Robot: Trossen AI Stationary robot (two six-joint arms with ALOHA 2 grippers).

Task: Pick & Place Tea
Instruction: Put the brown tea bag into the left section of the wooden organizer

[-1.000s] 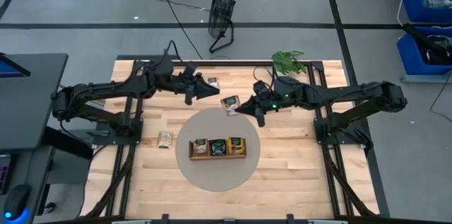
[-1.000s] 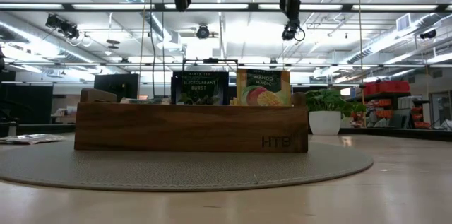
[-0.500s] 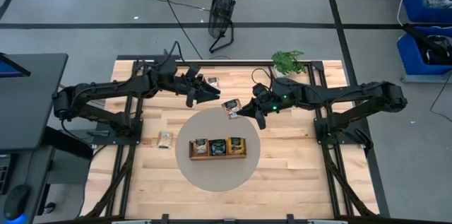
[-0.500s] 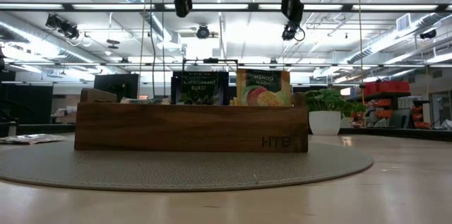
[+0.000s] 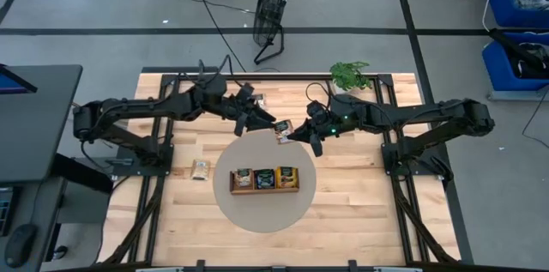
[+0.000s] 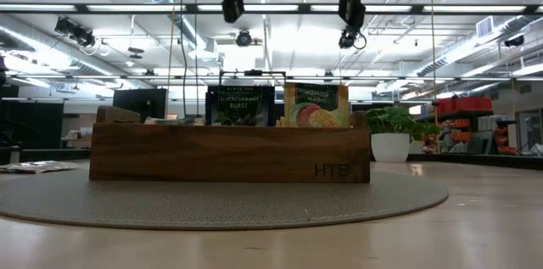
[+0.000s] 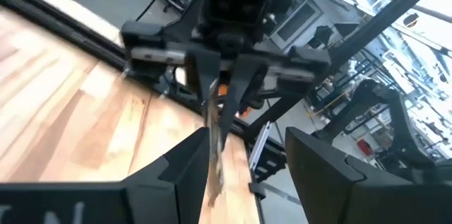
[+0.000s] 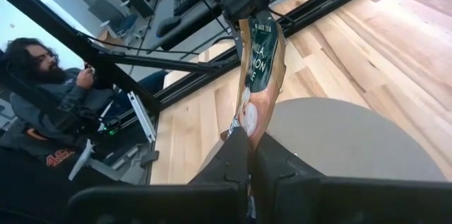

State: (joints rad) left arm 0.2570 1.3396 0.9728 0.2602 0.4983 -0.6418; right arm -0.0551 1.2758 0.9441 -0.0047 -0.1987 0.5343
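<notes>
Your right claw [image 5: 292, 132] grips a tea sachet [image 5: 280, 128] in mid-air above the tabletop [image 5: 360, 212], while your left claw [image 5: 268, 123], fingers spread, meets it from the opposite side.

wooden tray [image 5: 264, 188] on round mat [image 5: 257, 208] | plant [image 5: 349, 74] | fan [image 5: 271, 4]

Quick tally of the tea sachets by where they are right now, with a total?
Tray sachets, standing in the wooden tray: 3
Held sachet, in the right hand: 1
Loose sachets, lying on the table: 2
Total: 6
</notes>
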